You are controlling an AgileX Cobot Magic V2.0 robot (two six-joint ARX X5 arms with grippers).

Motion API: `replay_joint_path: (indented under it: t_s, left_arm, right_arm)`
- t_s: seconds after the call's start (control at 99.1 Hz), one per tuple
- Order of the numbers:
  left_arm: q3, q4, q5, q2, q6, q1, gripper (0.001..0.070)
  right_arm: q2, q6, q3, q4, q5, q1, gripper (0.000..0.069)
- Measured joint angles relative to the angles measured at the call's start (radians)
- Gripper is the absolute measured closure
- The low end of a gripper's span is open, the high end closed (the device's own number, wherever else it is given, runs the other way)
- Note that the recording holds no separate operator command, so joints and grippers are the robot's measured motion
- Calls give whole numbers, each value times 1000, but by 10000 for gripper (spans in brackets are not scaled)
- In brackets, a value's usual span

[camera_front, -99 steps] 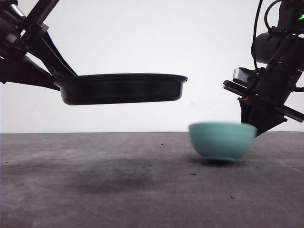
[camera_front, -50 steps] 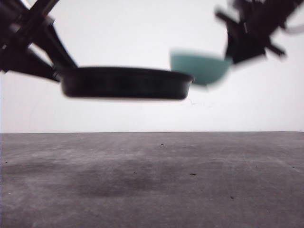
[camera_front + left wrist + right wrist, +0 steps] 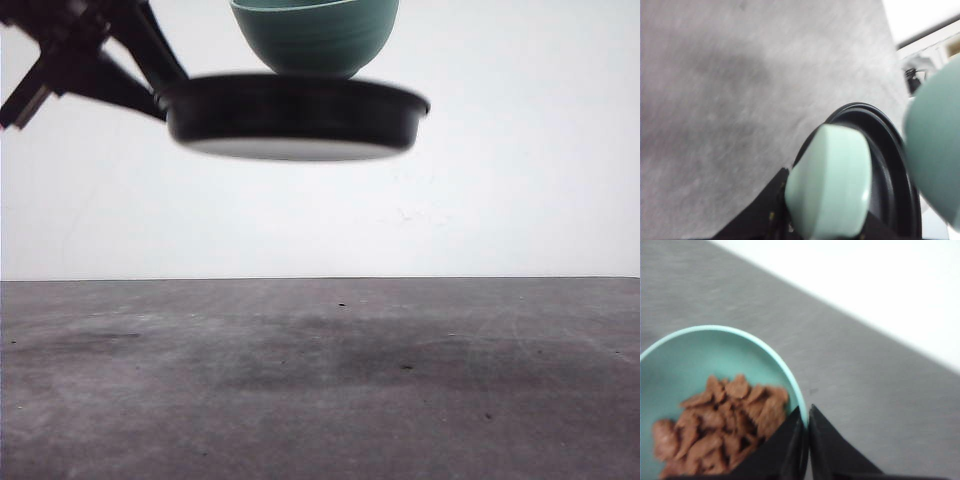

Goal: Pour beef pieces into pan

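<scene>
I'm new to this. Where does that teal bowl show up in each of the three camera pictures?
Front view: the bowl sits at top centre, just above the pan.
Left wrist view: a blurred teal curve at the right edge, beside the pan's rim.
Right wrist view: lower left, holding the beef pieces, its rim pinched by the right gripper.
Shared landmark: the grey table.

**Beef up high, pan up high**

My beef pieces (image 3: 720,427) are small, flat and reddish-brown. They lie heaped in my teal bowl (image 3: 315,35), none spilled. The bowl sits upright right above my pan (image 3: 295,115). The pan is round, black and shallow, held level in the air, its mint-green handle (image 3: 830,182) stubby.
</scene>
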Motion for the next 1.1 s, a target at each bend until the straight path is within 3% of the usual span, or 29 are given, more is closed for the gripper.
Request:
replay_joint_path:
  t_s: [0.131, 0.333, 0.676, 0.817, 1.1]
  left_arm:
    - [36, -38, -1, 9, 10, 0, 656]
    - [55, -62, -8, 21, 25, 0, 657]
    - [70, -64, -10, 21, 21, 0, 657]
    - [106, -70, -10, 23, 21, 13, 657]
    - [199, -98, -10, 39, 20, 58, 657]
  right_arm:
    - [3, -85, -10, 100, 230, 80, 679]
    - [6, -309, -14, 287, 368, 140, 679]
    - [53, -778, -15, 531, 382, 163, 680]
    - [62, -953, -15, 640, 338, 163, 680]
    - [62, -1199, -15, 813, 276, 171, 680]
